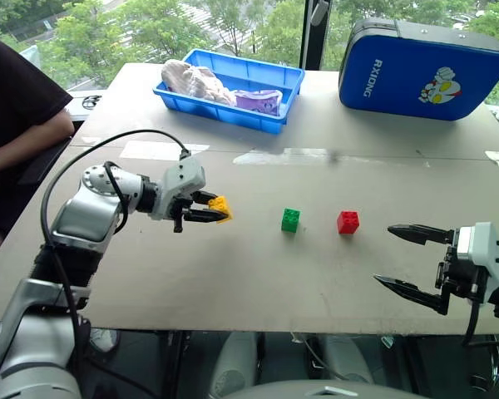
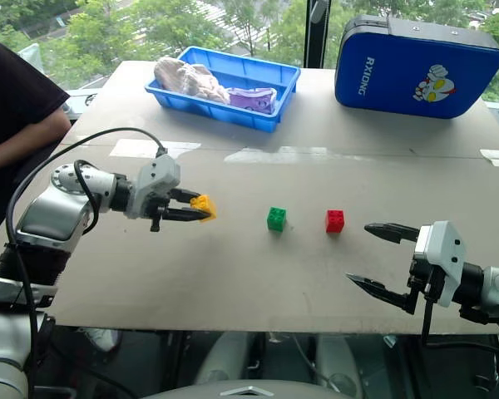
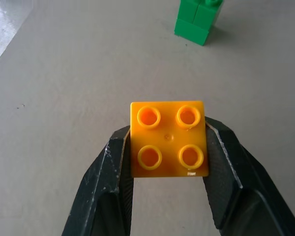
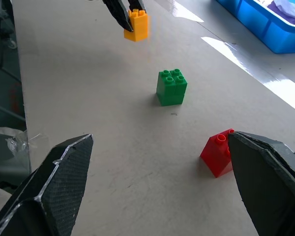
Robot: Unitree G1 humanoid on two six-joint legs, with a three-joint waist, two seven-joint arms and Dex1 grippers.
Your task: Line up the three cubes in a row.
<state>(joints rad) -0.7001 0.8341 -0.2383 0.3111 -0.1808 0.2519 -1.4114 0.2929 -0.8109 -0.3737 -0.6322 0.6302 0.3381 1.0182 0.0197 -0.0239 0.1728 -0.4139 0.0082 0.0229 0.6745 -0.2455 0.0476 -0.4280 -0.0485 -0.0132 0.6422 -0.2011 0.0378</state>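
My left gripper (image 1: 219, 211) is shut on the yellow cube (image 1: 221, 205) and holds it above the table, left of the other two. In the left wrist view the yellow cube (image 3: 168, 139) is pinched between both fingers, studs facing the camera. The green cube (image 1: 290, 219) stands on the table at the middle. Just to its right is the red cube (image 1: 348, 222). My right gripper (image 1: 409, 260) hovers open at the table's front right, a little right of the red cube (image 4: 218, 153), with nothing between its fingers.
A blue tray (image 1: 284, 79) holding cloth-like items sits at the back of the table. A blue case (image 1: 424, 71) stands at the back right. A person in a dark sleeve (image 1: 17, 108) is at the left edge.
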